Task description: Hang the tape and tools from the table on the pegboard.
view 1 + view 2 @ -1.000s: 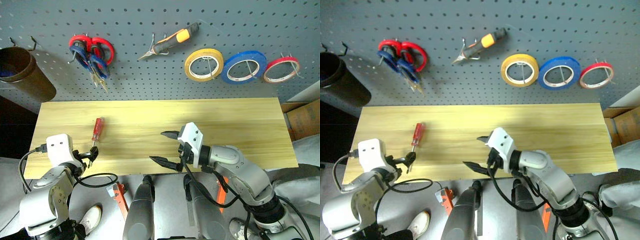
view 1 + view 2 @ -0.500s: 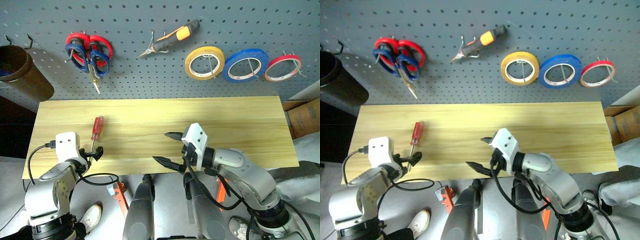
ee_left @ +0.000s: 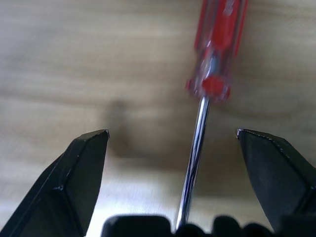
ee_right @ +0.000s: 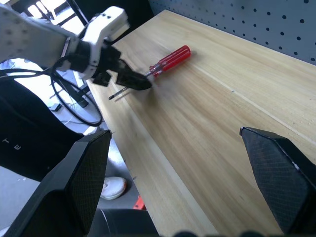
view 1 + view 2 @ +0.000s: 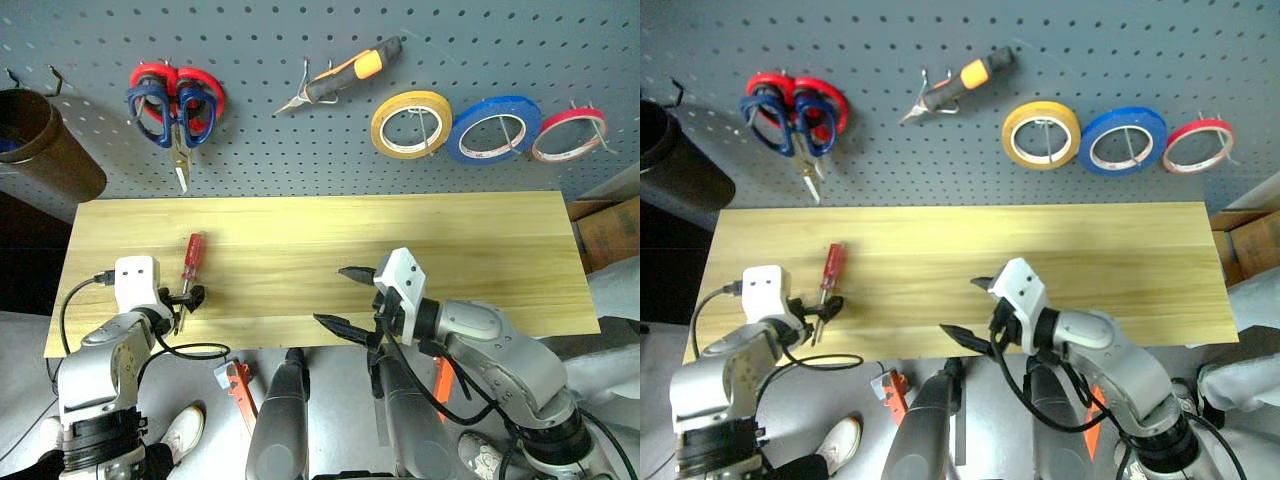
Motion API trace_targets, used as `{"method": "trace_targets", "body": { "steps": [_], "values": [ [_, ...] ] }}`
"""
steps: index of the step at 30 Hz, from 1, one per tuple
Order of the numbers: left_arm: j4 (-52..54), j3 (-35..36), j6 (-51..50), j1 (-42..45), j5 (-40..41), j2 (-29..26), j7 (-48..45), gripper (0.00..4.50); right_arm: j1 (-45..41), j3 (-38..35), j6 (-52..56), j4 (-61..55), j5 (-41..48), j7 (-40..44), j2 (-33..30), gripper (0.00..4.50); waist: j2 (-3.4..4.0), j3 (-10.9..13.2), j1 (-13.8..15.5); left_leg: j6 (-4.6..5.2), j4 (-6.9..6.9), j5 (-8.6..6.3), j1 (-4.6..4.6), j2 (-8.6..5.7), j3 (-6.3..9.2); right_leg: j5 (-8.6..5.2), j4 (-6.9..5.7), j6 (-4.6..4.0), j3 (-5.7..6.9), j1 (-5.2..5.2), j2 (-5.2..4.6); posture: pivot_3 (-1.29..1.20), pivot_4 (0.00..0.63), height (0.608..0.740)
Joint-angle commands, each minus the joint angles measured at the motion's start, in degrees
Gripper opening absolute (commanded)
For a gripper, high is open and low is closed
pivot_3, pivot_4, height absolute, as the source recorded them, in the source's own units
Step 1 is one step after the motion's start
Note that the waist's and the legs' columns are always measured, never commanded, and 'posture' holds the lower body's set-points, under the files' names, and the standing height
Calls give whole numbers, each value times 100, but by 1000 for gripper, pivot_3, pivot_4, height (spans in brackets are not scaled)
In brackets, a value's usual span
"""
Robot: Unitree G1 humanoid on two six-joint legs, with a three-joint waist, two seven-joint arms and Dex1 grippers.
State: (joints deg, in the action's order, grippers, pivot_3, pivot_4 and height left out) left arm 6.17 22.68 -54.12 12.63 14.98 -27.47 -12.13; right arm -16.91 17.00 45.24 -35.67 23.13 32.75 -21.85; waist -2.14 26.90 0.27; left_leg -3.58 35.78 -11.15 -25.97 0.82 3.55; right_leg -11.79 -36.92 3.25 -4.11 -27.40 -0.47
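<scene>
left eye view: brown cup [image 5: 40, 140] hangs on pegboard [image 5: 300, 150], contents unclear.

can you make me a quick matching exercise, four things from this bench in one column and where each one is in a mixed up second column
Things:
1. red-handled screwdriver
2. red tape ring
3. dark-blue-handled scissors
4. orange-and-black utility knife

Places:
A. hanging on the pegboard, farthest right of the three rolls
B. lying on the table, its shaft between the open left gripper's fingers
C. hooked on the pegboard between the scissors and the yellow roll
D. hanging at the pegboard's left with the red-handled scissors

Pairs: 1-B, 2-A, 3-D, 4-C
</scene>
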Motion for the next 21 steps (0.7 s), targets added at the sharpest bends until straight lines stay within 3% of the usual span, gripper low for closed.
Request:
{"method": "trace_targets", "body": {
  "steps": [1, 10, 13, 21],
  "values": [
    [-242, -120, 257, 92, -92, -147, -100, 4471, 20, -82, -102, -209, 146, 172, -124, 4500, 0, 8, -2, 0, 0, 0, -1, 0, -1, 0, 1, 1, 0, 0, -1, 96, 554, 740],
    [-590, -333, 462, 345, -62, -216, -150, 4471, -38, -177, -194, -125, 196, 326, -335, 4500, -2, 16, -11, -6, -7, -3, -1, 0, -8, -6, 0, 10, -2, -4, -8, 84, 558, 740],
    [-535, -339, 481, 313, -44, -188, -147, 4004, -18, -176, -194, -136, 199, 312, -335, 4500, -1, 19, -14, -6, -6, -3, -1, 1, -8, -6, -1, 10, -3, -4, -8, 82, 560, 740],
    [-563, -309, 514, 346, -38, -196, -89, 1363, -17, -216, -211, -101, 189, 312, -354, 4500, 0, 30, -27, -6, -7, -3, 0, 0, -11, -6, -1, 10, -3, -5, -10, 78, 557, 740]
  ]
}}
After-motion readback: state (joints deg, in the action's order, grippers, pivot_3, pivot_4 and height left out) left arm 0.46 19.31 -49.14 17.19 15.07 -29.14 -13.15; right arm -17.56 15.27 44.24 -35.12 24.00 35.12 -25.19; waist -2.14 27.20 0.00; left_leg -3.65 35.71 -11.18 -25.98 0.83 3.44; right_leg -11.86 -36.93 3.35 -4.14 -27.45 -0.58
